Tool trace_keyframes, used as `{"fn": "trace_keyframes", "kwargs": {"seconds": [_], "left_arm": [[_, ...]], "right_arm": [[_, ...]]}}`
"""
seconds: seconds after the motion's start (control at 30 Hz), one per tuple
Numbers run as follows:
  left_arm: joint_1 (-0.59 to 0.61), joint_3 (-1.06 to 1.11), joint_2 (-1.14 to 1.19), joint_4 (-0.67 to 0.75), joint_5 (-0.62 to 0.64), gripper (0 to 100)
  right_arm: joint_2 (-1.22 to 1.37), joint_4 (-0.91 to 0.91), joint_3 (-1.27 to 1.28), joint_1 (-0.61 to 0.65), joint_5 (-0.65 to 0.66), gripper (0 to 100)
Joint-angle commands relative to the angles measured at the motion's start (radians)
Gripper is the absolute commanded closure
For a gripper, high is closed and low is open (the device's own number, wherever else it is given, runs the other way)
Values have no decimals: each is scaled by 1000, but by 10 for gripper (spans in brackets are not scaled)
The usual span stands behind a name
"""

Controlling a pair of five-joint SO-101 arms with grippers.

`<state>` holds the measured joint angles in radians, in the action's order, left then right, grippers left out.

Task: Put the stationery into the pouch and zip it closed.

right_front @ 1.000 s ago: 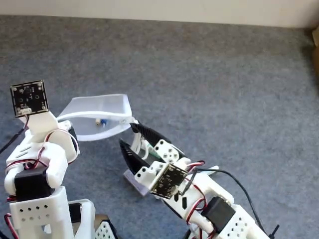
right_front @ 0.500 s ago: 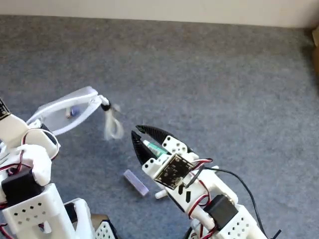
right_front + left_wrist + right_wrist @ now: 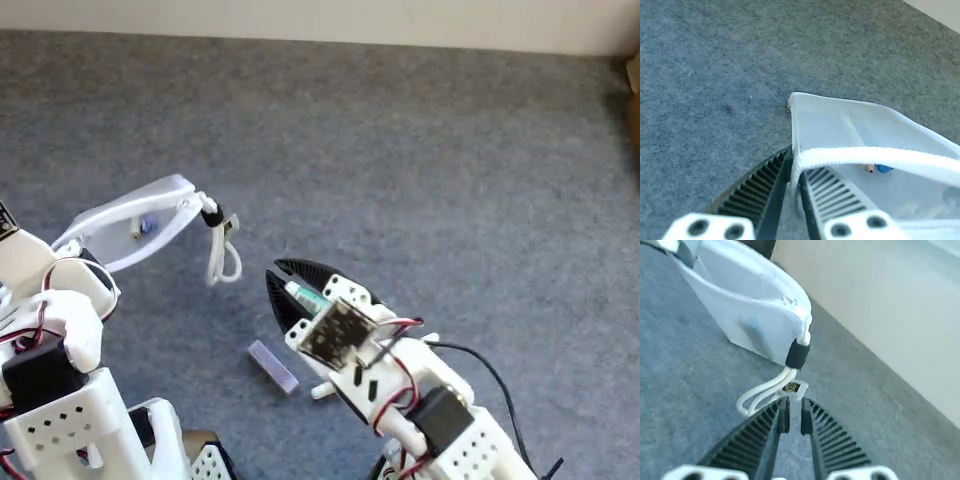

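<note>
The high view looks steeply down over the table [image 3: 470, 140] and arms. Wrist views sight along the left hand [image 3: 791, 159] and right hand [image 3: 793, 407], seemingly close; all share the pouch [image 3: 120, 228].

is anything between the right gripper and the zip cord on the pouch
Nothing visible. The zip cord hangs from the end of the pouch, straight ahead of the right gripper, with its small tag just beyond the gripper's tips. In the high view, bare carpet is all that lies between them.
</note>
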<state>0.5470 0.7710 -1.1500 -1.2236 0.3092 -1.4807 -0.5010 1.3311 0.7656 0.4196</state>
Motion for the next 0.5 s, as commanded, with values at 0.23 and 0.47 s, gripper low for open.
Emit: {"fn": "trace_keyframes", "kwargs": {"seconds": [0.23, 0.47], "left_arm": [[47, -7, 1, 26, 11, 989], [45, -7, 1, 26, 6, 989]], "right_arm": [[561, -159, -349, -87, 11, 957], [769, -283, -499, -87, 11, 957]]}}
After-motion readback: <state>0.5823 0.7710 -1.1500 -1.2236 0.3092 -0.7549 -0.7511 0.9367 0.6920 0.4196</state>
